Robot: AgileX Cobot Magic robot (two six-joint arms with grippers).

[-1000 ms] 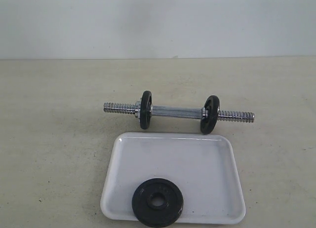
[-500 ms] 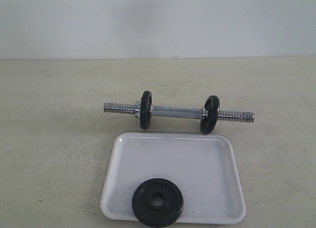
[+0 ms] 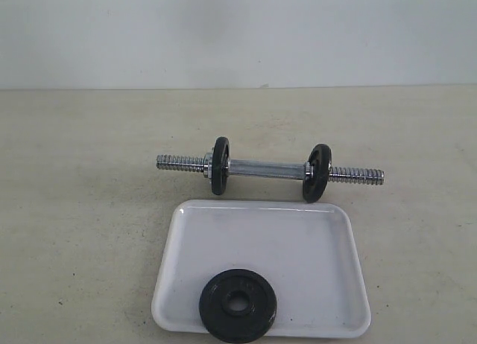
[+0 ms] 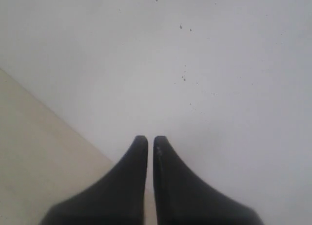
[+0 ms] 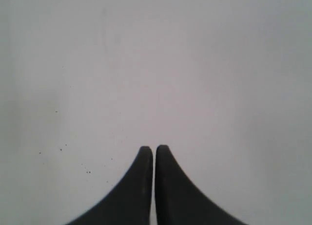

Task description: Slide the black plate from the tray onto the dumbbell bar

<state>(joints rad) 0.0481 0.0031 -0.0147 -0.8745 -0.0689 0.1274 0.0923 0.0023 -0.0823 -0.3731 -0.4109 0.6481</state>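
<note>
Black plate [image 3: 238,305]: flat in the tray, lower centre of the exterior view, overhanging the tray's near rim slightly — centre hole up, rim free for a pinch from above.
Tray [image 3: 261,247]: white, centre-bottom of frame, otherwise bare; just in front of the bar, apart from it.
Dumbbell bar [image 3: 268,168]: lying across mid-frame on the beige table [image 3: 74,210], propped on two mounted discs [image 3: 218,165]; both threaded ends [image 3: 356,176] bare — either looks free to take the plate.
Left gripper [image 4: 150,140]: fingers together, nothing between; faces a pale wall, table edge at lower left of its view. Absent from the exterior view.
Right gripper [image 5: 154,149]: fingers together, empty; pale wall only.
Stage: judged as the start — plate untouched, both arms moving but still away from the work.
</note>
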